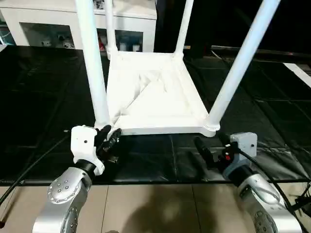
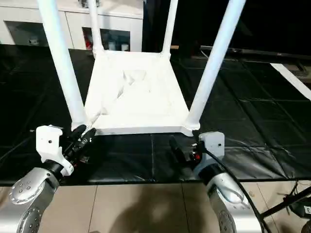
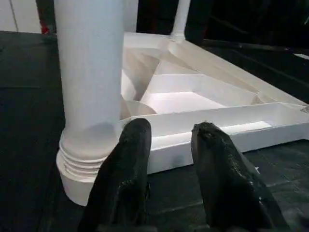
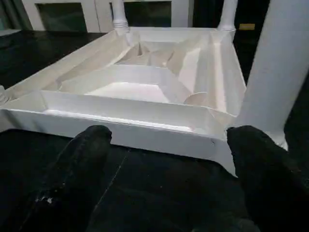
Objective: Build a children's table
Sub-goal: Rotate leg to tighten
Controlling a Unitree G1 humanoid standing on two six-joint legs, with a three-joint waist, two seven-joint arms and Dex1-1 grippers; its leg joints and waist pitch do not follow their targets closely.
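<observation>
The all-white plastic children's table (image 1: 150, 97) is lying upside down on the black floor mat (image 1: 39, 121), four tapered legs standing upward, just ahead of both grippers. The left gripper (image 1: 108, 136), partly open and empty, is sitting beside the near-left corner socket (image 3: 79, 164); the right gripper (image 4: 169, 159), spread wide and empty, is facing the near edge. No writing is showing.

A black, glossy tiled floor mat (image 1: 43, 111) spreads wide; a white glass-door cabinet (image 1: 43, 24) stands behind it, beige floor tiles (image 1: 146, 208) nearest.
</observation>
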